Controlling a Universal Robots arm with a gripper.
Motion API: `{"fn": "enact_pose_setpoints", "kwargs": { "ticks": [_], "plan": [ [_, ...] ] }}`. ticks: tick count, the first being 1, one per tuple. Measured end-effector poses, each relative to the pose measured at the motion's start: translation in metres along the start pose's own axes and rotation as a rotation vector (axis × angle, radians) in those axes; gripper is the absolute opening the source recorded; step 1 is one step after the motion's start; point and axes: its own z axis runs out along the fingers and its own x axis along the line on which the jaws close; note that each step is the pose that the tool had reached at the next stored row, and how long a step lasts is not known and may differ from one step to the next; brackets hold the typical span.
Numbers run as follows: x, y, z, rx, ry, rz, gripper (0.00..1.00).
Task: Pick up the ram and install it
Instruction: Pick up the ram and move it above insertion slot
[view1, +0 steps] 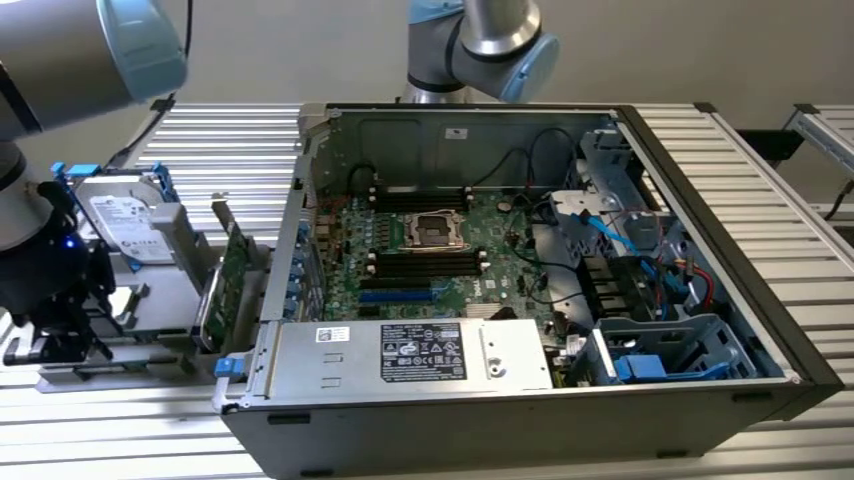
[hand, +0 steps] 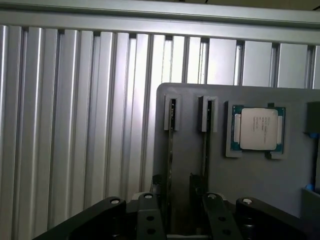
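- The pincer (hand: 182, 216) is held low over the grey holder plate (hand: 260, 200). Its fingers (hand: 149, 216) are kept apart and nothing is clamped between them — bare plate is seen in the gap.
- The ram (hand: 170, 145) is stood on edge in a slotted bracket of the holder plate. It is seen as a thin dark strip that runs down to just inside one finger; whether it is touched cannot be told.
- A second thin strip (hand: 206, 150) is set in the neighbouring bracket of the holder plate, beside the ram.
- A processor chip (hand: 258, 129) is laid flat in a recess of the holder plate, beside the two brackets.
- The holder plate is carried on a ribbed aluminium tabletop (hand: 75, 125).
- In the exterior view a hard drive (view1: 127, 225) and a green expansion card (view1: 230, 290) are stood upright on the holder plate — the card on the edge nearest the open computer case (view1: 534, 430).
- The computer case is set just beside the holder plate, on the exterior view's right; black memory slots (view1: 424, 265) are seen on its board.
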Motion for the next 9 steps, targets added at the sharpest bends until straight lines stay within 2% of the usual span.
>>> {"fn": "enact_pose_setpoints", "kwargs": {
  "ticks": [9],
  "plan": [
    [0.003, -0.0006, 0.0162, -0.0002, 0.0002, 0.0, 0.36]
  ]
}}
